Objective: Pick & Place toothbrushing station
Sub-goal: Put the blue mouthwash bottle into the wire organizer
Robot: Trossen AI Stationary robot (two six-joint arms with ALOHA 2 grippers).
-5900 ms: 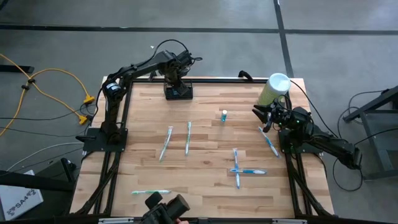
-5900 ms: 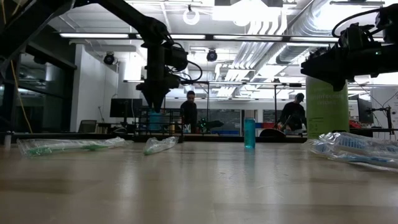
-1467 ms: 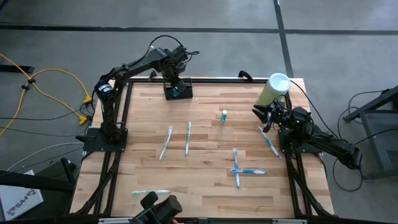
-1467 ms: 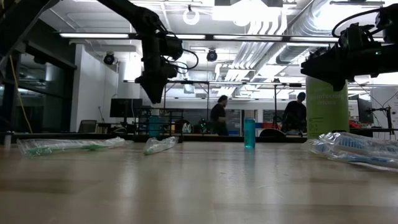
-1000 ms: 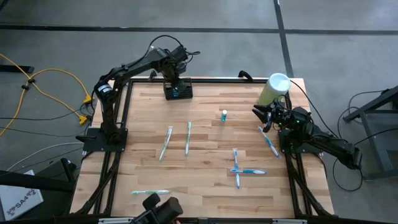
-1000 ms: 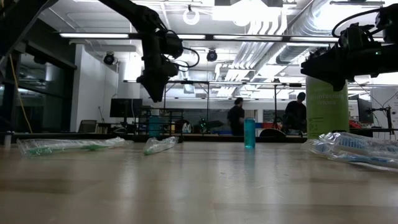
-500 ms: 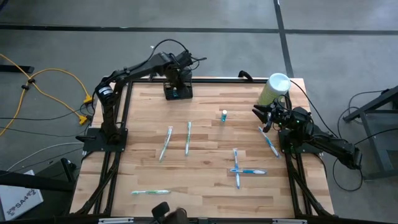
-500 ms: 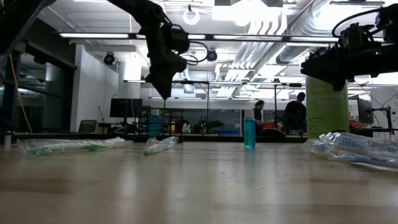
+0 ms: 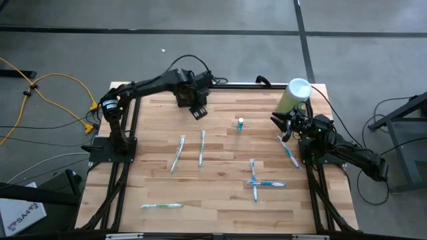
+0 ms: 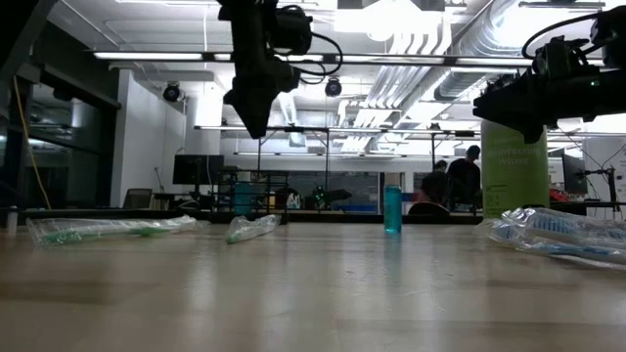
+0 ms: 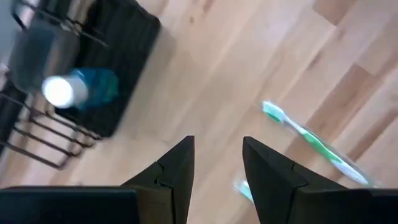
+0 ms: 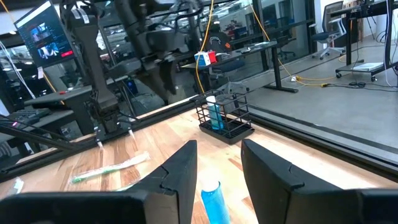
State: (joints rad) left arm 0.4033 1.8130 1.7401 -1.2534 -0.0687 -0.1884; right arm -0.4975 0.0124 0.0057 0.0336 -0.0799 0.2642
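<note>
Your left gripper (image 9: 199, 111) hangs over the far side of the table, left of centre. Its fingers are spread and nothing sits between them. The caddy (image 11: 134, 37) is not in its grasp. The left wrist view shows it standing on the wood off to one side of the fingertips, with a blue tube (image 11: 93, 87) upright in it and clear of both fingers. A green toothbrush (image 11: 311, 140) lies on the boards on the other side.

From above you cannot make the caddy out, because the arm covers that spot at the far edge. The right wrist view gives you what the top view hides. There the caddy (image 12: 227, 118) stands as a black wire basket at the table's far edge, and the left arm hangs above and just beside it without touching.

The low view shows the left gripper (image 10: 256, 127) raised high off the table.

Your right gripper (image 9: 280, 123) waits at the right edge near the green cylinder (image 9: 293, 97). Its fingers are parted and empty, and they point toward the small blue bottle (image 9: 239, 123).
</note>
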